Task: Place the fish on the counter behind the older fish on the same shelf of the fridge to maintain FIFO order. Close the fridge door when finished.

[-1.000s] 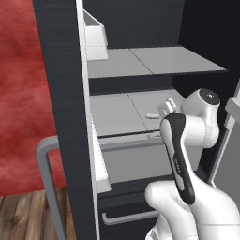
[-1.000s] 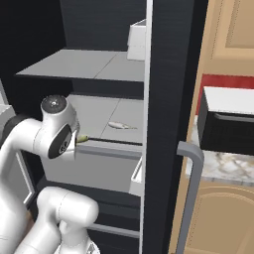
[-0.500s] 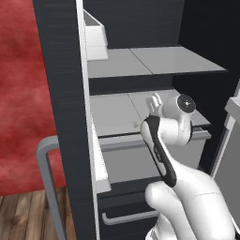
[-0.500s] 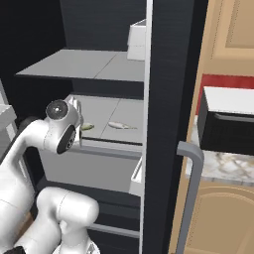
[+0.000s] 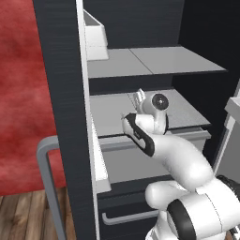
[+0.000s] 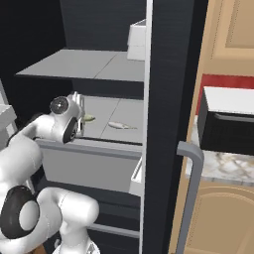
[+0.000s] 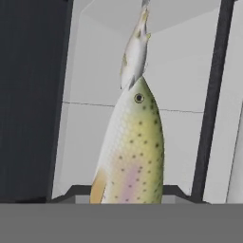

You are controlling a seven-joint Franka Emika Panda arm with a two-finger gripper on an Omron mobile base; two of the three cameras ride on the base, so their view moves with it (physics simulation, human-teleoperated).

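Note:
The fridge (image 6: 168, 74) stands open, and my arm reaches in over the light-grey shelf (image 6: 116, 109) above the wide drawer (image 6: 89, 163). My gripper (image 6: 81, 112) is shut on the fish (image 6: 90, 118), a slender olive-yellow fish with dark flecks that fills the hand view (image 7: 133, 152). The older fish (image 6: 122, 125), pale and small, lies on the same shelf a little to the right. In the hand view the older fish (image 7: 135, 53) lies just past the held fish's snout. In the left base view the gripper (image 5: 139, 96) hovers over the shelf (image 5: 110, 115), and the hand hides both fish.
The open fridge door (image 5: 61, 93), with its grey bar handle (image 5: 47, 178), stands at my left. The inside of the door carries a white bin (image 5: 93, 35). To the right are the marble counter (image 6: 223, 166) and a black microwave (image 6: 228, 124).
My arm has swung leftward and deeper into the fridge, carrying the fish over the shelf and closer to the older fish. The older fish has not moved.

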